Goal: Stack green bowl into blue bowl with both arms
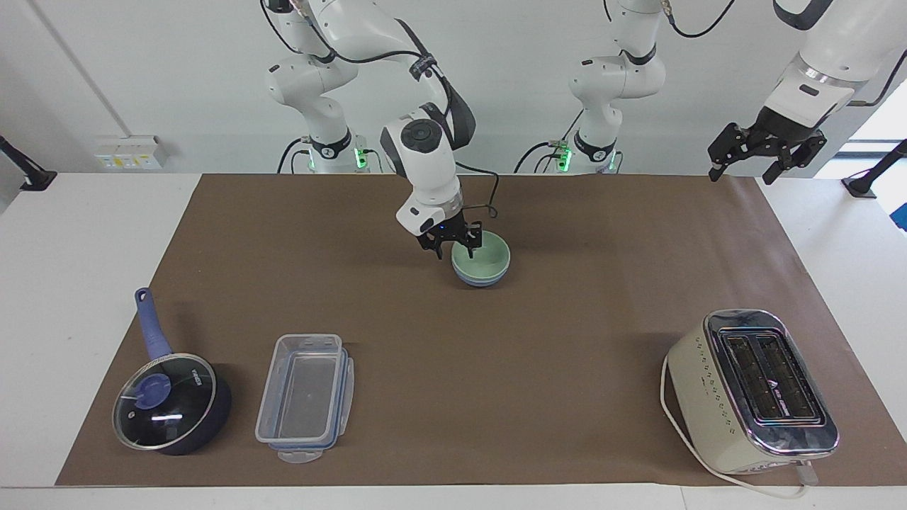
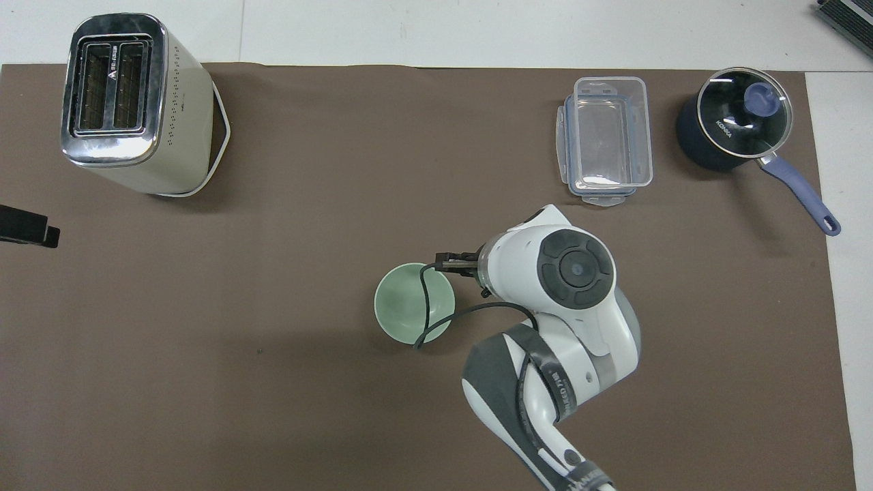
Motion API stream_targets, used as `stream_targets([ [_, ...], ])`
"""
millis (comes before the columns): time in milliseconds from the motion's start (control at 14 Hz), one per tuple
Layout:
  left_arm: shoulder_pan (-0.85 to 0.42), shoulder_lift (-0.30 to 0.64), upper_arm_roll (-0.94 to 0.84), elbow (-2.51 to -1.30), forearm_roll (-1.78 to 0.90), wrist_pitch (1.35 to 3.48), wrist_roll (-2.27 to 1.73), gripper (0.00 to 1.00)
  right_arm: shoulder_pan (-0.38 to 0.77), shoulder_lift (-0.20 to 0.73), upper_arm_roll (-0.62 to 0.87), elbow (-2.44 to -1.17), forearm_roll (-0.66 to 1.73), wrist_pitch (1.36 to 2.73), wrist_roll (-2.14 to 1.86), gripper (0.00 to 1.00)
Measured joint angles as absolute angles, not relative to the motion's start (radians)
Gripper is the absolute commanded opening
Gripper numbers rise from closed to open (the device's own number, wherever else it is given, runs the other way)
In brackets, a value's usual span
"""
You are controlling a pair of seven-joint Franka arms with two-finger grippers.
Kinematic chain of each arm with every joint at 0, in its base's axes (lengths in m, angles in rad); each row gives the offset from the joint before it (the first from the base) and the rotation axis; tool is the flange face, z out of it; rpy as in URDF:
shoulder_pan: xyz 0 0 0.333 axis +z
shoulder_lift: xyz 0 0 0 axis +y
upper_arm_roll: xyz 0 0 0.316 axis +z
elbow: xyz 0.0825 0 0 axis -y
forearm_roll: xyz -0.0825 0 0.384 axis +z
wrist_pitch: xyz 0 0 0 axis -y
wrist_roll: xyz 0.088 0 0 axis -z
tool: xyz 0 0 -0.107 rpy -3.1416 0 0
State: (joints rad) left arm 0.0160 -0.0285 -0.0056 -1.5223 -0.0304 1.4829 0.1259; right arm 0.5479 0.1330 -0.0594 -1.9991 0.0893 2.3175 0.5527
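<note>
green bowl [image 1: 482,258] nested in blue bowl [image 1: 479,279], frame centre | right gripper [image 1: 453,244] fingers spread, raised clear of the rim toward frame left, holding nothing | left gripper [image 1: 764,151] spread, waiting upper right, well apart

Robotics lab with a tabletop test bench

White arms [image 1: 425,152] bolted at a white table [image 1: 78,283] under brown paper [image 1: 567,340], bare wall with cable trunking, and household props: toaster [image 1: 751,389], saucepan [image 1: 170,404], plastic container [image 1: 305,397].

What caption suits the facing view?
Right gripper open over green bowl nested in blue bowl; left gripper waits aloft.
</note>
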Motion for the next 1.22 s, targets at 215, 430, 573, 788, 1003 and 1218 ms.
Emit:
stream_targets([
  [215,0.016,-0.029,-0.006,-1.522,-0.03,1.483,0.126,1.0,0.48,0.075,-0.061,-1.994,0.057,2.249,0.528,1.0],
  [430,0.016,-0.029,-0.006,-1.522,-0.03,1.482,0.126,1.0,0.413,0.033,-0.061,-1.969,0.051,2.15,0.465,1.0],
  [573,0.016,-0.029,-0.006,-1.522,-0.03,1.482,0.126,1.0,0.361,0.007,-0.062,-1.938,0.05,2.065,0.424,1.0],
  [788,0.016,-0.029,-0.006,-1.522,-0.03,1.482,0.126,1.0,0.264,-0.044,-0.063,-1.894,0.049,1.94,0.333,1.0],
  [1003,0.016,-0.029,-0.005,-1.522,-0.03,1.482,0.126,1.0,0.163,-0.076,-0.064,-1.845,0.049,1.825,0.24,1.0],
  [1218,0.016,-0.029,-0.005,-1.522,-0.03,1.482,0.126,1.0,0.078,-0.077,-0.065,-1.802,0.048,1.766,0.18,1.0],
])
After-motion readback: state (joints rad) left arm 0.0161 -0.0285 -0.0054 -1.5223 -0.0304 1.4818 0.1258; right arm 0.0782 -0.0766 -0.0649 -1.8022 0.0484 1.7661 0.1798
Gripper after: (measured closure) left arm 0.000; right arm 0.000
